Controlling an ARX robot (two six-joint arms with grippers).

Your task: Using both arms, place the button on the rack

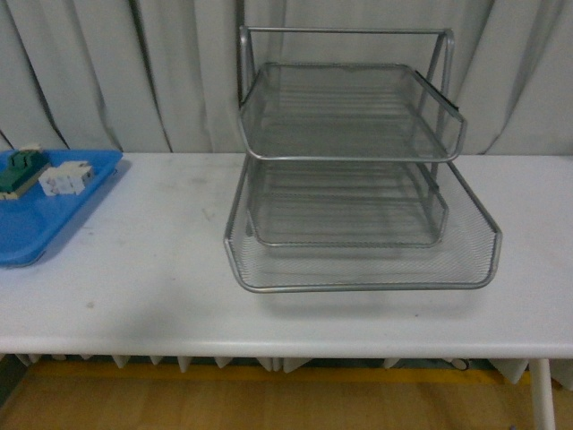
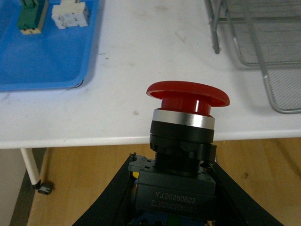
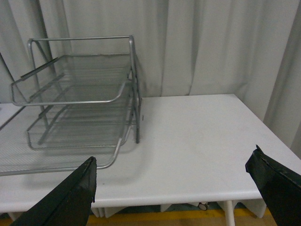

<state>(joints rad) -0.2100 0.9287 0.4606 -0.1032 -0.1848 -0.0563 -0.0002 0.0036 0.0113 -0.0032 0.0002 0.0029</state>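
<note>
In the left wrist view my left gripper (image 2: 175, 188) is shut on the button (image 2: 181, 136): red mushroom cap, silver ring, black body with printed numbers. It hangs just off the table's front edge, between the blue tray and the rack (image 2: 263, 47). The silver wire-mesh rack (image 1: 358, 170) with three tiers stands at the middle of the white table in the front view, all tiers bare. In the right wrist view my right gripper (image 3: 174, 181) is open and empty, off the front edge to the right of the rack (image 3: 80, 103). Neither arm shows in the front view.
A flat blue tray (image 1: 49, 224) lies at the table's left end with a white terminal block (image 1: 64, 179) and a green-and-beige component (image 1: 20, 172) on it. They also show in the left wrist view (image 2: 70, 14). Grey curtains hang behind. Wooden floor lies below the front edge.
</note>
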